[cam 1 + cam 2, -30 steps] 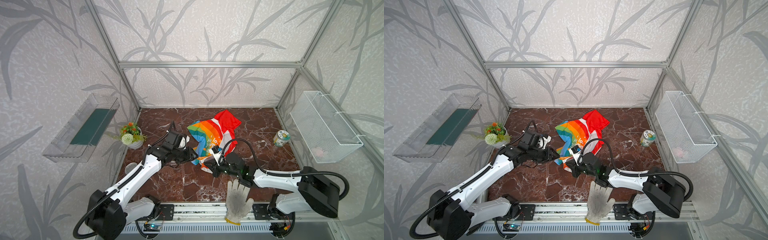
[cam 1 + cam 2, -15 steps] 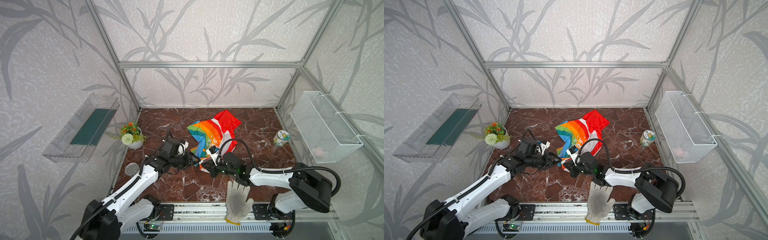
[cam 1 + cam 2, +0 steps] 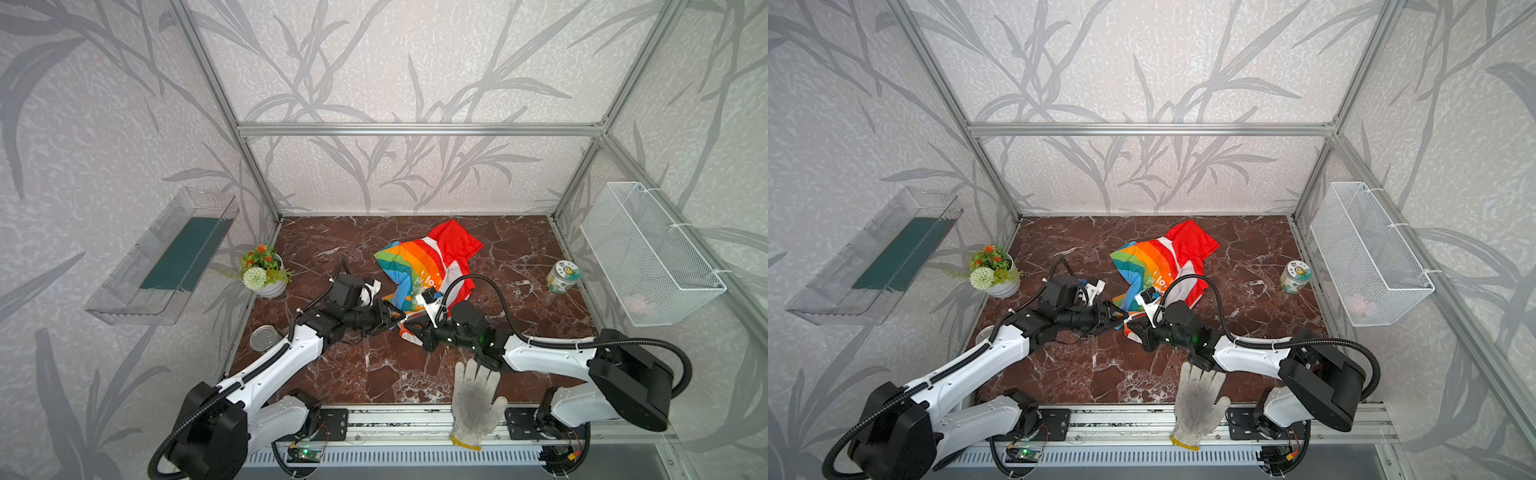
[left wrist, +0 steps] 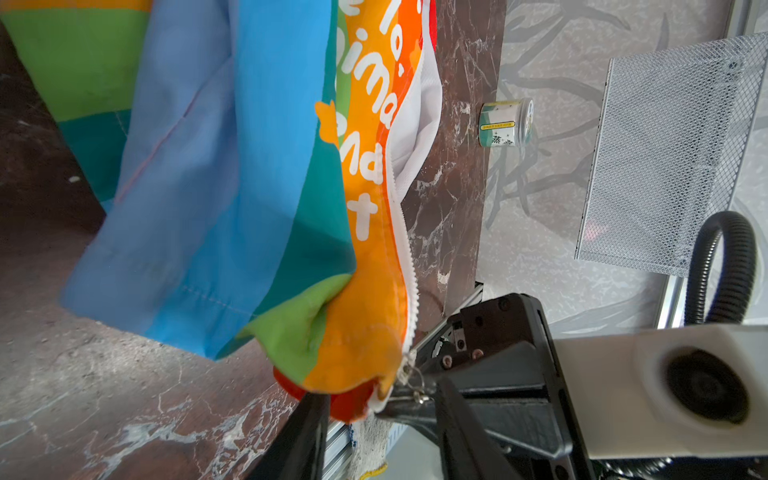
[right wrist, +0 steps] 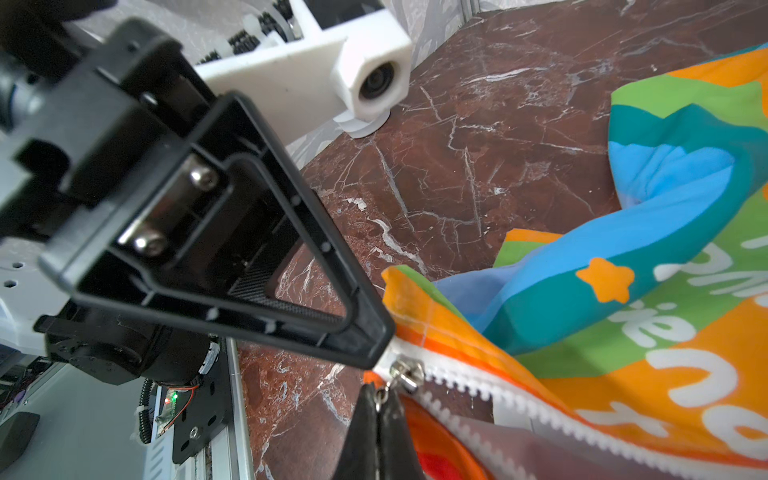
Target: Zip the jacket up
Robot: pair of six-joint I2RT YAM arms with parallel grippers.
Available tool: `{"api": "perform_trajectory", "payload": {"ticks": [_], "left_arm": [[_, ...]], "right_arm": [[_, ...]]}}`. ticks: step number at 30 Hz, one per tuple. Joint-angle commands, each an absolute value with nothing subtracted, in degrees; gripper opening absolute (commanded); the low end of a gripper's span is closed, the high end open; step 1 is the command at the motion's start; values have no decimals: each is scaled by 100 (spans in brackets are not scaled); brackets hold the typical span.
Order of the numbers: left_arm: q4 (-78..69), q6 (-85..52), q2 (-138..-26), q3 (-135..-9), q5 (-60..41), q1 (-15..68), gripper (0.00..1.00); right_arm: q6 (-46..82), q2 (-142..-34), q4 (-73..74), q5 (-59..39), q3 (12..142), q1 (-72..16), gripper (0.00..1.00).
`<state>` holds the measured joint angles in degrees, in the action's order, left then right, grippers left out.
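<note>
1. Jacket (image 3: 424, 266), small, thin and rainbow-striped with a red hood and white lettering, lies crumpled on the dark red marble tabletop (image 3: 374, 370). It is beyond the dirty white knit work glove (image 3: 473, 399) that rests across the front rail, toward the back wall.
2. Its near hem corner is held up off the marble, just beyond the glove's fingertips and slightly to their left in both top views.
3. The white plastic zipper (image 5: 519, 409) runs away from that corner, farther from the glove. Its silver slider (image 5: 405, 371) sits at the hem end.
4. The right gripper (image 5: 376, 401) is clenched tight on the small metal ring pull (image 5: 380, 394) hanging from the slider.
5. The left gripper (image 3: 394, 322) comes in from the left of the glove and meets the right one tip to tip. Its jaws stand partly apart with the hem corner between them. One black fingertip (image 5: 370, 345) touches the hem beside the slider, and no pinch on the cloth shows.
6. A short label-wrapped jar (image 3: 562, 276) stands well beyond the glove, to its right.
7. A white pot of orange and white artificial flowers (image 3: 264, 270) and a round silver tin (image 3: 264, 338) stand far to the glove's left.
</note>
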<state>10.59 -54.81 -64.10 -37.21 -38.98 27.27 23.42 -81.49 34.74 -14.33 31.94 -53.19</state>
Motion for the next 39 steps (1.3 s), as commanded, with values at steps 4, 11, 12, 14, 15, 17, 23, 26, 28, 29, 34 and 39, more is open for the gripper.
{"api": "perform_trajectory", "payload": {"ticks": [4,11,12,14,15,17,23,26,28,29,34,39], "left_arm": [[554,-5712,-6504,-3665,-3974,2739,35],[682,-5649,-6465,-3691,-3951,2736,3],[718,-5619,-6447,-3687,-3931,2740,0],[747,-5597,-6393,-3666,-3892,2734,0],[771,-5582,-6358,-3656,-3872,2730,0],[851,-5531,-6317,-3658,-3832,2733,0],[1445,-5140,-6080,-3785,-3578,2722,0],[1602,-5048,-5988,-3771,-3516,2722,0],[1644,-5022,-5921,-3751,-3500,2724,0],[1720,-4998,-5870,-3761,-3451,2723,0],[2255,-4762,-5508,-3859,-3136,2658,0],[2959,-4377,-5375,-4178,-2828,2365,0]], "right_arm": [[2344,-8006,3524,-1570,3216,-5279,0],[2336,-7968,3494,-1586,3209,-5233,0],[2335,-7942,3482,-1585,3205,-5220,0],[2320,-7886,3416,-1590,3196,-5195,0],[2313,-7856,3382,-1599,3198,-5186,0],[2278,-7763,3271,-1571,3190,-5164,0],[2261,-7440,2669,-1241,3214,-5024,0],[2170,-7365,2195,-1242,3375,-4975,0],[2122,-7335,1912,-1187,3452,-4942,0],[2138,-7308,1828,-1119,3451,-4911,0],[2132,-6989,1381,-888,3433,-4634,0],[1971,-6588,904,-670,3484,-4098,0]]}}
